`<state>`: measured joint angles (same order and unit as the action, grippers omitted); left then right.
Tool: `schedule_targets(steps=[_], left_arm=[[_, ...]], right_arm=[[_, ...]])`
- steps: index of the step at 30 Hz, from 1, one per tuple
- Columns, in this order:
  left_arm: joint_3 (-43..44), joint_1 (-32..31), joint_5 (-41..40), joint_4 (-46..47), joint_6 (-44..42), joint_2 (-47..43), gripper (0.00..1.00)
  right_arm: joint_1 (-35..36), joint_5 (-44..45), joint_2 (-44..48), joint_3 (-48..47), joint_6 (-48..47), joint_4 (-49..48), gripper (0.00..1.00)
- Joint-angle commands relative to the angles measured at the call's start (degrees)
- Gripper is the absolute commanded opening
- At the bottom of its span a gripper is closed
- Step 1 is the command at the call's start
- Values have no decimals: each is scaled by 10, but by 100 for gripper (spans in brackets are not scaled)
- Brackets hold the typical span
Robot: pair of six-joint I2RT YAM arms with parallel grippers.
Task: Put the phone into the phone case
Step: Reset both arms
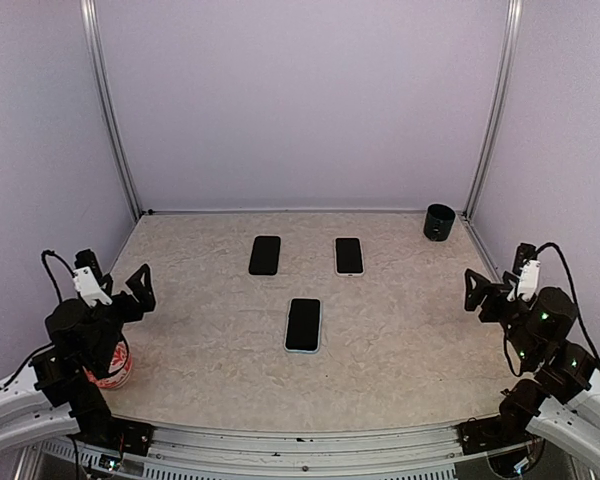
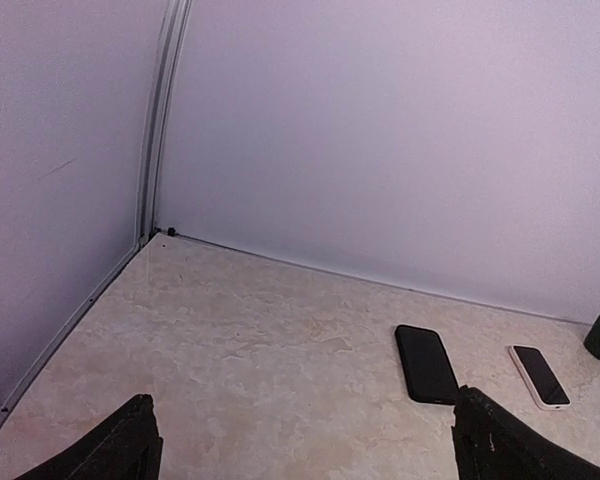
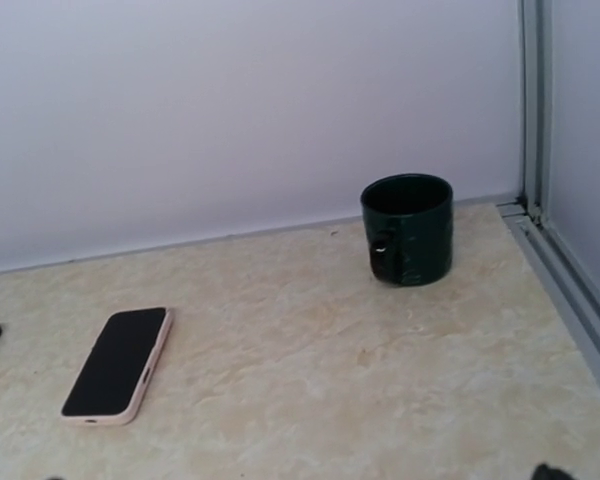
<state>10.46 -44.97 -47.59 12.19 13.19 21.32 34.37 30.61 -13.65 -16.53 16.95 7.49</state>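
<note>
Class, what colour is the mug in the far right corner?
Dark green mug, clearest in the right wrist view.

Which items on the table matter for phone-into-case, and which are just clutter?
Job: black handset, pink-edged handset, blue-edged handset. Cannot tell which is the bare phone and which the case.
Lying about: dark green mug, red-and-white cup by the left arm.

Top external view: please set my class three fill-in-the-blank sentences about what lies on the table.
Counting the blue-rimmed slab nearest the arms, the beige marbled table bears ___ flat phone-shaped slabs. The dark green mug stands at its far ___ corner. The all-black slab lies ___ of the pale-rimmed slab.
Missing words: three; right; left.
</note>
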Motion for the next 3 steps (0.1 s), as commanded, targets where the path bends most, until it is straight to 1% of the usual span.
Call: schedule_targets(steps=[1, 3], left_arm=[[-4, 3, -5, 4, 1, -15, 99], [-5, 3, -3, 1, 3, -19, 99]], right_arm=[[-4, 16, 5, 5, -6, -11, 100], [-4, 11, 5, 5, -9, -13, 100]])
